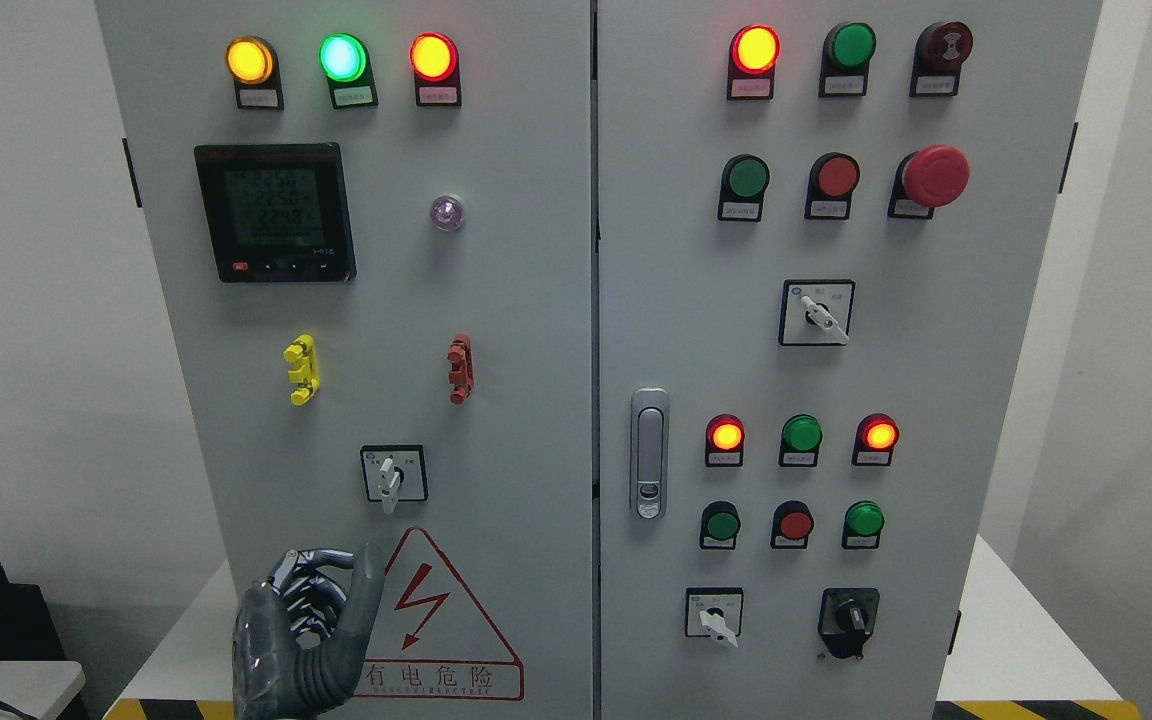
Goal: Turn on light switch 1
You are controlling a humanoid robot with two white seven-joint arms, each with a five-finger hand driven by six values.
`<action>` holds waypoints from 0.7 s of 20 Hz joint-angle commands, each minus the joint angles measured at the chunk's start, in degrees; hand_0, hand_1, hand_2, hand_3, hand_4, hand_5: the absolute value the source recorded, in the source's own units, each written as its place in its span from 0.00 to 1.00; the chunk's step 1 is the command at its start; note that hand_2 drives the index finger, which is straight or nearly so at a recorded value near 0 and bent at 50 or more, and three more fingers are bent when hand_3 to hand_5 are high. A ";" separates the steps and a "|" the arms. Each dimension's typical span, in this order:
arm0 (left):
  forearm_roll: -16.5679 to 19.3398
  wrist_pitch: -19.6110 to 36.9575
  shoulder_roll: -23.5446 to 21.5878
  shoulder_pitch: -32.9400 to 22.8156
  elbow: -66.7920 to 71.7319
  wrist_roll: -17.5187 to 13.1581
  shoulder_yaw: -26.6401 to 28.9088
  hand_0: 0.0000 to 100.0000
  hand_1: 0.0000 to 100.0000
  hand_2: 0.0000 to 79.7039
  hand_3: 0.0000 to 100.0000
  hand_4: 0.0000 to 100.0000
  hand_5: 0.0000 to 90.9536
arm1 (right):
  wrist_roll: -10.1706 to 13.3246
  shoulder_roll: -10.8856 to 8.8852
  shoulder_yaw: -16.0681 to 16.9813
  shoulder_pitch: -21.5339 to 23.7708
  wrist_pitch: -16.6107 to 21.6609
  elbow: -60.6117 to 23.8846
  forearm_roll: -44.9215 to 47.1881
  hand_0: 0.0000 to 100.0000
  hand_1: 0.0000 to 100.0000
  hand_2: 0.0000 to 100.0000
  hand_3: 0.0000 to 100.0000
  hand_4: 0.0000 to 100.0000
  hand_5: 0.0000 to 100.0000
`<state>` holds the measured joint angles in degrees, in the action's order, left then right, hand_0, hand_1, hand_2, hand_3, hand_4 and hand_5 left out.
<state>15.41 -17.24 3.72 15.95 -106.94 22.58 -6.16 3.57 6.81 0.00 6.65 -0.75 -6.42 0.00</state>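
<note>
Reaching up is the step you are on now. Your left hand (308, 625) is low in front of the left door (376, 300) of the gray cabinet, beside the red warning triangle (436, 620). Its fingers (311, 585) are curled in with the thumb sticking up, and it holds nothing. Your right hand is not in the picture.

No label can be read from here, so I cannot tell for sure which one is light switch 1. My guess is the white turn switch (393, 476) just above your hand, because it is the closest. Its knob points about straight down.

Next, I think you need to lift the hand a little, get the fingers around that small knob, and twist it. The knob is tiny, so aim well.

Counting now. Turn switches: four, one on the left door and three on the right door (936, 350). Glowing round lights: three at the top left, one at the top right, and two lower on the right. One big red stop button (934, 176). One meter screen (274, 212).
</note>
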 commanded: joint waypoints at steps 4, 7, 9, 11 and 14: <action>-0.03 -4.11 1.81 1.10 -0.11 2.03 -3.07 0.12 0.36 0.64 0.88 0.89 0.95 | 0.03 0.04 -0.97 0.03 -0.04 0.00 1.40 0.12 0.39 0.00 0.00 0.00 0.00; -0.03 -4.64 1.99 1.80 0.24 2.12 -3.07 0.14 0.36 0.64 0.88 0.89 0.95 | 0.03 0.04 -0.97 -0.05 0.05 0.00 1.40 0.12 0.39 0.00 0.00 0.00 0.00; -0.03 -5.60 2.08 2.59 0.33 2.21 -3.07 0.14 0.38 0.64 0.88 0.88 0.95 | 0.03 0.04 -0.97 0.03 0.05 0.00 1.40 0.12 0.39 0.00 0.00 0.00 0.00; -0.03 -6.31 2.16 3.73 0.33 2.65 -3.07 0.15 0.41 0.64 0.87 0.88 0.95 | 0.03 0.04 -0.97 0.03 0.05 0.00 1.40 0.12 0.39 0.00 0.00 0.00 0.00; -0.12 -6.49 2.25 4.87 0.50 3.53 -3.07 0.23 0.42 0.63 0.86 0.88 0.95 | 0.03 0.04 -0.97 -0.05 -0.04 0.00 1.40 0.12 0.39 0.00 0.00 0.00 0.00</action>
<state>15.36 -23.36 5.20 18.96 -106.78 25.53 -8.34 3.57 6.84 0.00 6.65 -0.75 -6.42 0.00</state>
